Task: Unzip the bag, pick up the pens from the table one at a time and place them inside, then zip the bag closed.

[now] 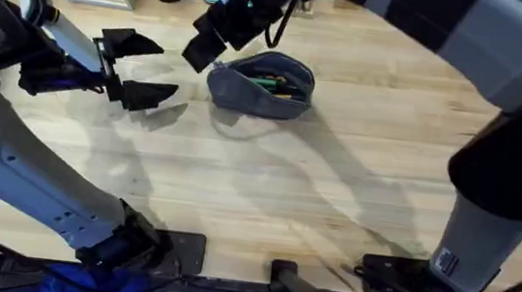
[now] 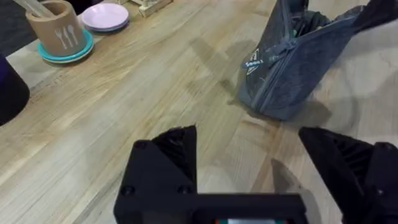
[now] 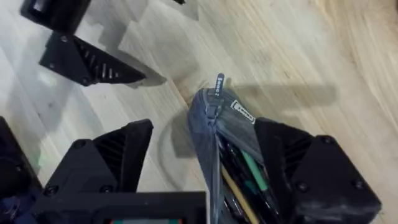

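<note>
Several pens point(image 3: 239, 180) inside unzipped bag point(image 1: 260, 84); right pincer point(image 3: 205, 165) straddling it, left pincer point(image 1: 143, 68) open, empty.

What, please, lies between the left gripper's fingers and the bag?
Bare table: in the left wrist view, wood grain and shadow separate the open left gripper from the bag.

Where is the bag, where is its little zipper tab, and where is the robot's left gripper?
bag point(image 1: 247, 93): overhead view, on the grey fabric side.
zipper tab point(image 3: 219, 83): right wrist view, on the small pull at the bag's end.
left gripper point(image 1: 143, 68): overhead view, midway between its open fingertips.
</note>
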